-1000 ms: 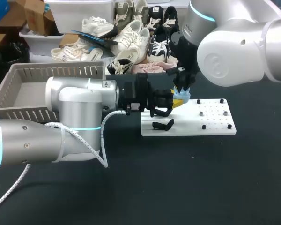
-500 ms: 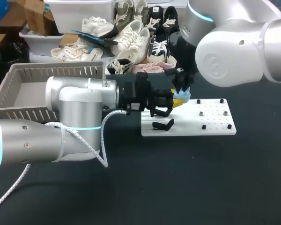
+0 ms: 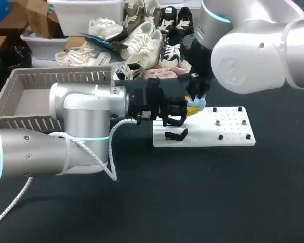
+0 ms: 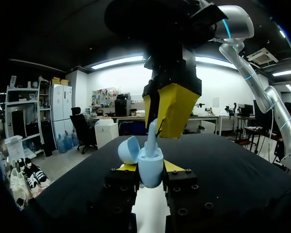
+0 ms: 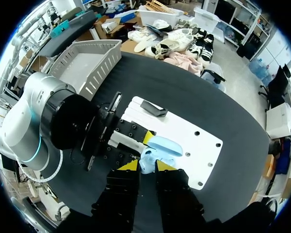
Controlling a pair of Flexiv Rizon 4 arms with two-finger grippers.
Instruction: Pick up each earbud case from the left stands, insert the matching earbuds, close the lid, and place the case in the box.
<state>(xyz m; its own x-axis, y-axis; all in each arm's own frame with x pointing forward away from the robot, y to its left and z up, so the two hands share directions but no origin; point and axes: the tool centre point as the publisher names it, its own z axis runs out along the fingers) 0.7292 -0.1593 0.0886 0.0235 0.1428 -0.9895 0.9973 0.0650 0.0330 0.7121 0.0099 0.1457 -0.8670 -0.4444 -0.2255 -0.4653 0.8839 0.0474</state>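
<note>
A black table [image 3: 218, 192] fills the head view. The thick silver left arm [image 3: 81, 116] comes in from the left and lies level across the table toward its middle. The silver right arm [image 3: 253, 50] comes in from the upper right and bends down to meet it.

A grey slatted basket [image 3: 25, 83] sits at the table's far left, behind the left arm. A white board [image 3: 233, 134] studded with small black pegs lies flat right of the middle. A black stand [image 3: 176, 135] rests on the board's left end, just below the two grippers.

The left gripper [image 4: 150, 170] is above the board's left end. Its two yellow-tipped fingers are pressed against a pale blue case [image 4: 150, 162] from either side, holding it upright. The case's lid [image 4: 128, 149] is swung open to one side.

The right gripper [image 5: 146, 166] points straight down onto the case from above. Its yellow tips pinch a pale blue earbud [image 4: 150, 138] by its upper end. The earbud's lower end is down in the case's open top.

In the right wrist view the open case shows just ahead of the right fingers, over the board.
</note>
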